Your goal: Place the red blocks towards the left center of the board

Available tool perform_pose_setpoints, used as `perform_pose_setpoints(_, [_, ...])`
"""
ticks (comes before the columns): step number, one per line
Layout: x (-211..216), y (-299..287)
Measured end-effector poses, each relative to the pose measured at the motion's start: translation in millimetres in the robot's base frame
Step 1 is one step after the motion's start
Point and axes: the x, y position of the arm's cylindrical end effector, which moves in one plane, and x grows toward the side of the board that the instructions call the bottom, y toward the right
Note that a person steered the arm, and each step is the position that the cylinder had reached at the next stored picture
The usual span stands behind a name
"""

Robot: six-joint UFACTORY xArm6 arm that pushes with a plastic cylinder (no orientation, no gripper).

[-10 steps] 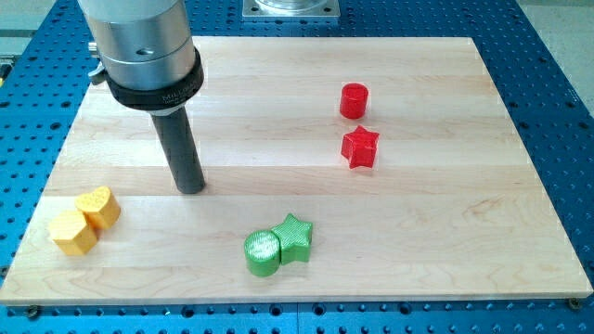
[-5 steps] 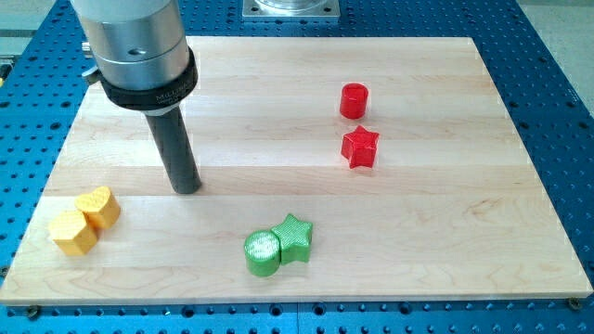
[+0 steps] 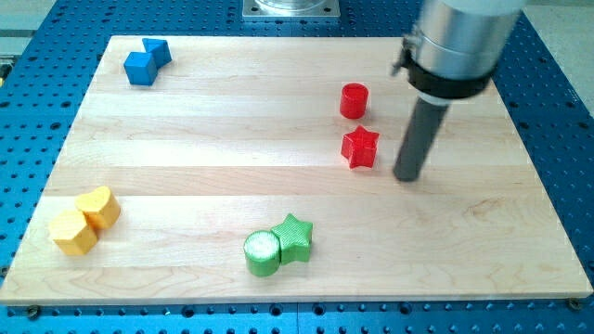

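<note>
Not much done yet: the red plastic cylinder block (image 3: 354, 100) and red plastic star block (image 3: 360, 147) both sit right of centre on the pale wooden surface (image 3: 232, 139), nowhere near left centre. My tip (image 3: 406, 176), a plain dark rod tool that holds nothing, sits just right of the star, not touching. Both blocks look ridged, like 3D prints.
</note>
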Motion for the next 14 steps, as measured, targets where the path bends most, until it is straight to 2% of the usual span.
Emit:
perform_pose_setpoints(3, [-81.4, -196.2])
perform_pose_setpoints(4, [-96.0, -216.7])
perform_pose_setpoints(5, [-106.5, -203.0])
perform_pose_setpoints(7, [-108.5, -280.9])
perform_pose_setpoints(8, [-112.5, -290.4])
perform_pose_setpoints(9, [-135.4, -276.1])
perform_pose_setpoints(10, [-134.1, -292.2])
perform_pose_setpoints(12, [-90.6, -353.2])
perform_pose_setpoints(14, [-69.1, -353.9])
